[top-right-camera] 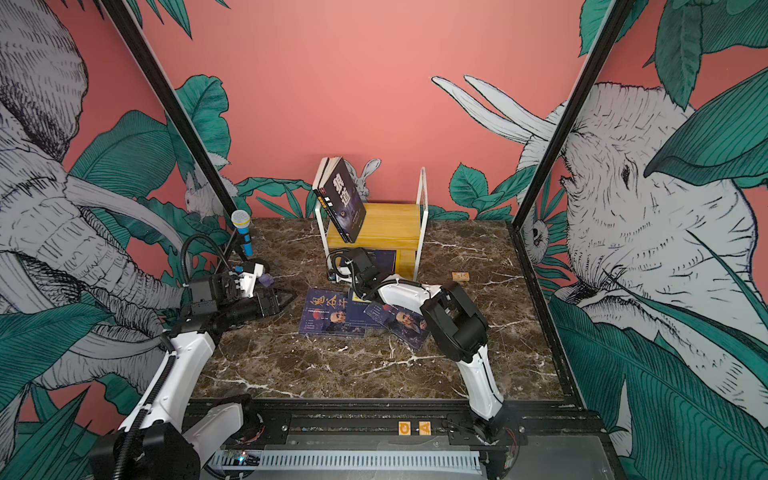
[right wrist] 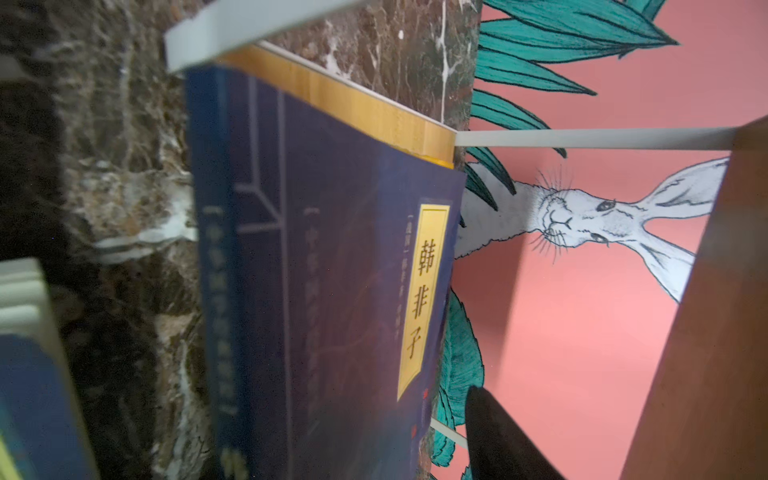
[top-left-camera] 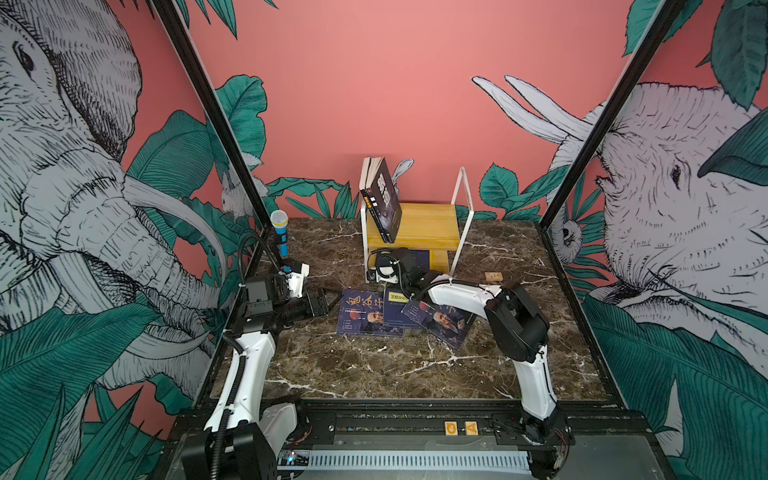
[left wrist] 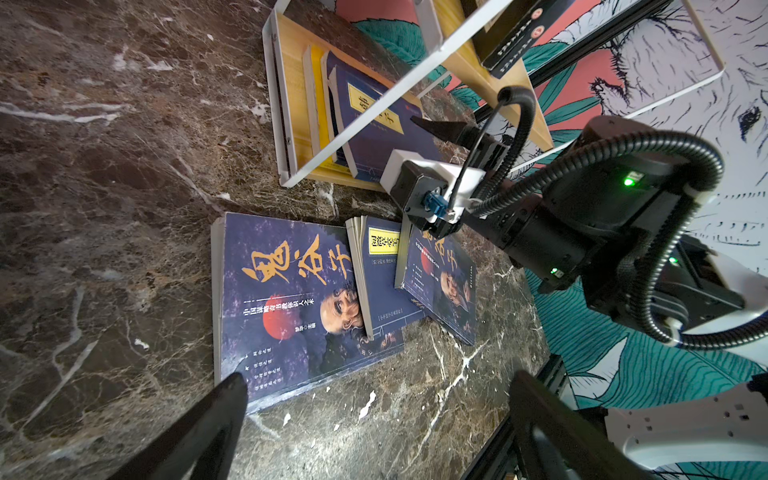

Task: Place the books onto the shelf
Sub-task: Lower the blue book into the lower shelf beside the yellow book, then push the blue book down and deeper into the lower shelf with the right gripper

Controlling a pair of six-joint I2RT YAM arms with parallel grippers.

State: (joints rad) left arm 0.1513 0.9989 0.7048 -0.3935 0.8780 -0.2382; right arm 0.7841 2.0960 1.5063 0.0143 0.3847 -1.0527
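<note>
Lying beside the right claw (left wrist: 434, 126), the navy yellow-labelled paperback (right wrist: 332, 291) is seen on the lower board of the wooden white-framed shelf (top-left-camera: 424, 218); claw spread cannot be told. It could be dragged out if snagged on withdrawal.

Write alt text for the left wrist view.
Three navy books lie overlapping on the marble table. Beyond them, the right gripper reaches into the lower tier of the shelf, beside a navy yellow-labelled book and a yellow book.

Left hand (top-left-camera: 334, 300) splayed — right arm (top-left-camera: 457, 291) extended
</note>
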